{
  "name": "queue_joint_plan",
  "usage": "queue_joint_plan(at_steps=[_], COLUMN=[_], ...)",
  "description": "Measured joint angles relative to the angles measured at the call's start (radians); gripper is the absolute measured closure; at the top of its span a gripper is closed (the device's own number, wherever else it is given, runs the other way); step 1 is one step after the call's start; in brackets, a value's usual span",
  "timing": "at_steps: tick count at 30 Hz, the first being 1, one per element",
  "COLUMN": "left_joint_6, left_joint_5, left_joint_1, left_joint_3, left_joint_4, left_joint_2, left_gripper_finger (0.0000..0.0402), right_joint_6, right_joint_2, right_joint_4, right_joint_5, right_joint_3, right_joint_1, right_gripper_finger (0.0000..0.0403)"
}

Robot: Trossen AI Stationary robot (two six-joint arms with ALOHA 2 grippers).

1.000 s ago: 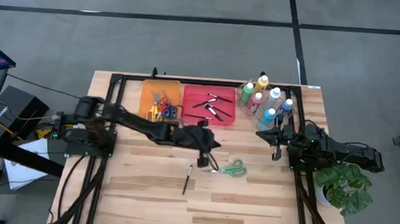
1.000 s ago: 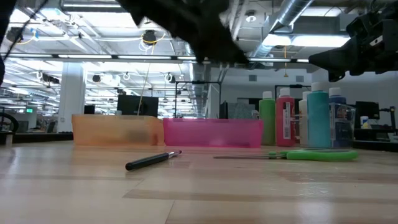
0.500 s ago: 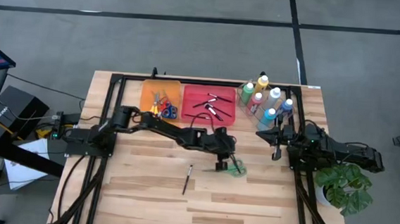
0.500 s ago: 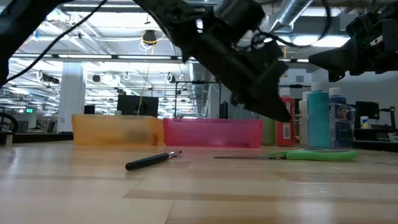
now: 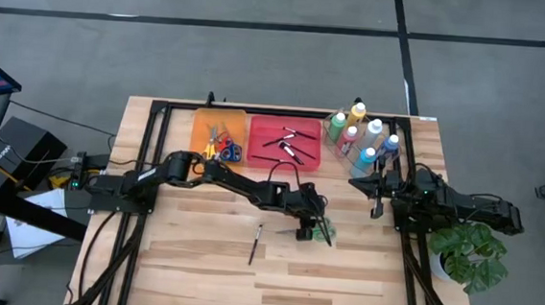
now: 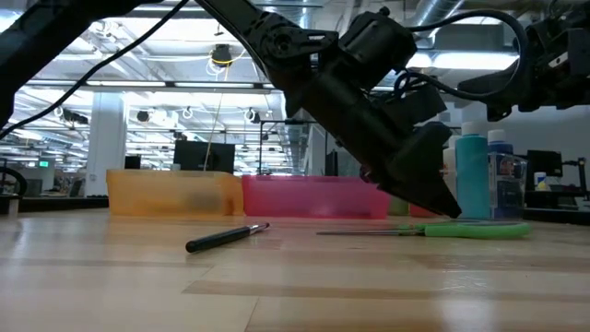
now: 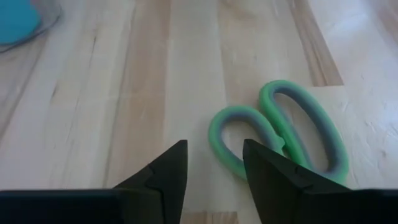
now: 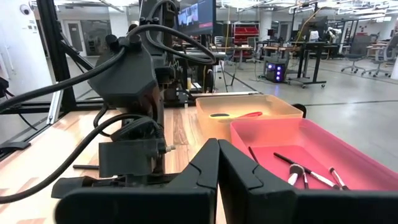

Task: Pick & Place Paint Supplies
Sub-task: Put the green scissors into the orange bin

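Change since earlier frames: left arm has stretched farther across the bench, from above the middle of the boards to the green scissors; its fingers, shut a second ago, now stand apart.
Left hand [image 5: 322, 233]: low over the green scissors [image 7: 280, 134] in the high view; in the left wrist view the two dark fingers [image 7: 163, 175] are narrowly parted, tips just short of the nearer handle loop, nothing gripped between them.
Green scissors, position: flat on the bench [image 5: 197, 263], right of centre, blades pointing toward the left arm's side in the low view [image 6: 461, 230].
Loose brush [image 5: 255, 244]: dark-handled, lying alone on the boards near the front, well apart from the scissors; also seen in the low view [image 6: 227, 238].
Orange tray [image 5: 201, 121]: at the back of the bench, holding several scissors with coloured handles [image 5: 223, 148].
Pink tray [image 5: 257, 153]: just beside the orange tray, with thin brushes [image 5: 290, 142] inside; the same brushes show in the right wrist view [image 8: 298, 171].
Paint bottles [image 5: 362, 140]: green, yellow, pink, blue and white, standing upright in a cluster at the back right corner.
Right hand [image 5: 376, 199]: raised near the bottles, off the bench surface; fingers [image 8: 205, 169] pressed together and empty.
Potted plant [image 5: 472, 251]: beside the bench's right edge.
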Motion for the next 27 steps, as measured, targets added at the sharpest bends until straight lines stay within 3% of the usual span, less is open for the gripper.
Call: queue_joint_plan(at_steps=[15,27], left_joint_6=[0.000,-0.095], left_joint_5=[-0.002,-0.120], left_joint_1=[0.003,0.016], left_joint_3=[0.001,0.004], left_joint_4=[-0.025,-0.322], left_joint_2=[0.007,-0.031], left_gripper_finger=[0.0253,0.0281], right_joint_6=[0.000,0.000], right_joint_2=[0.000,0.000], right_joint_4=[0.000,0.000], right_joint_5=[0.000,0.000], right_joint_3=[0.000,0.000], right_joint_1=[0.000,0.000], right_gripper_finger=[0.0403,0.0403])
